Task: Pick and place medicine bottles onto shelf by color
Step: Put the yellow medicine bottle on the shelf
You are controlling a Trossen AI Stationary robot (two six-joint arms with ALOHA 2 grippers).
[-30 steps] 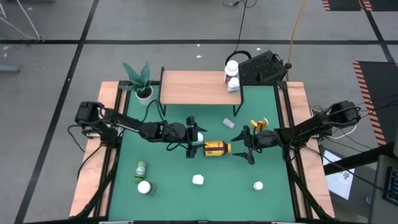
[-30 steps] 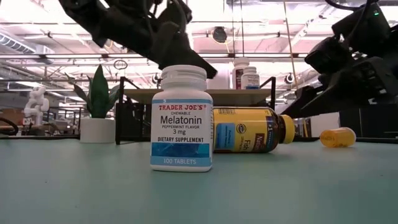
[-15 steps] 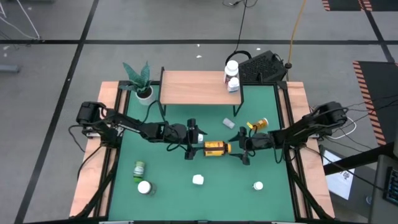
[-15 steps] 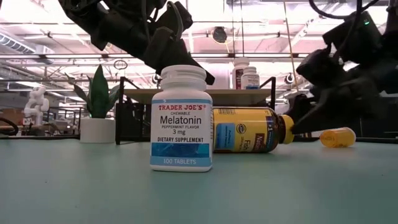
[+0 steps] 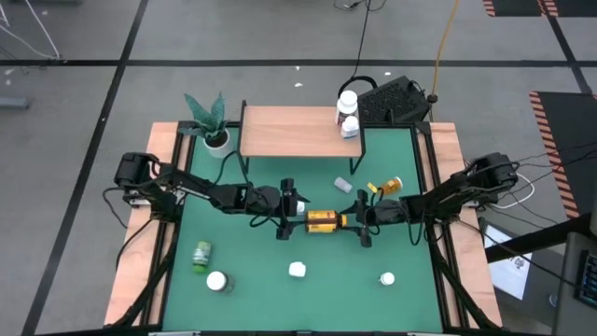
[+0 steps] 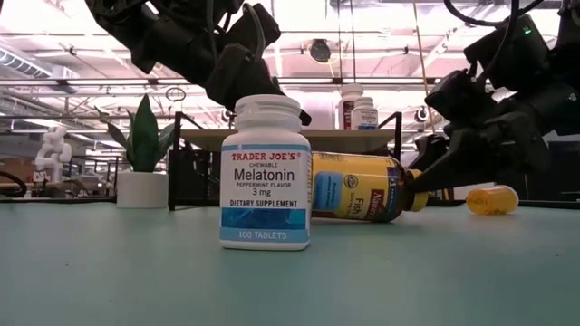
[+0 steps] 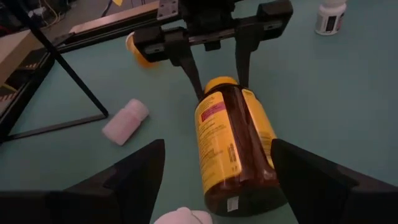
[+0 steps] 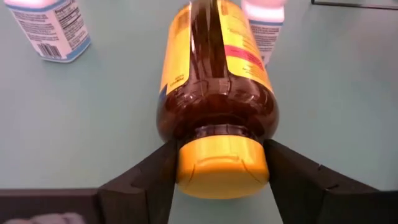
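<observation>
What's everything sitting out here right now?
shelf: one, light wood, table's far side.
white bottles on shelf: two, at its right end.
amber bottle: one, yellow cap, lying mid-table.
orange bottle: one, lying right of centre.
pale bottle: one, lying before the shelf.
green bottle: one, near left.
white bottles on table: three, near side.
plant: one, left of shelf.
left tool: open, at the amber bottle's base.
right tool: fingers flanking its cap.

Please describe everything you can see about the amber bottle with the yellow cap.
The amber plastic bottle with a yellow screw cap lies on its side on the green table, in front of the shelf. A yellow label with blue and red panels wraps its body. The right gripper is closing on its cap, fingers on both sides. The open left gripper hovers at its base without touching.
</observation>
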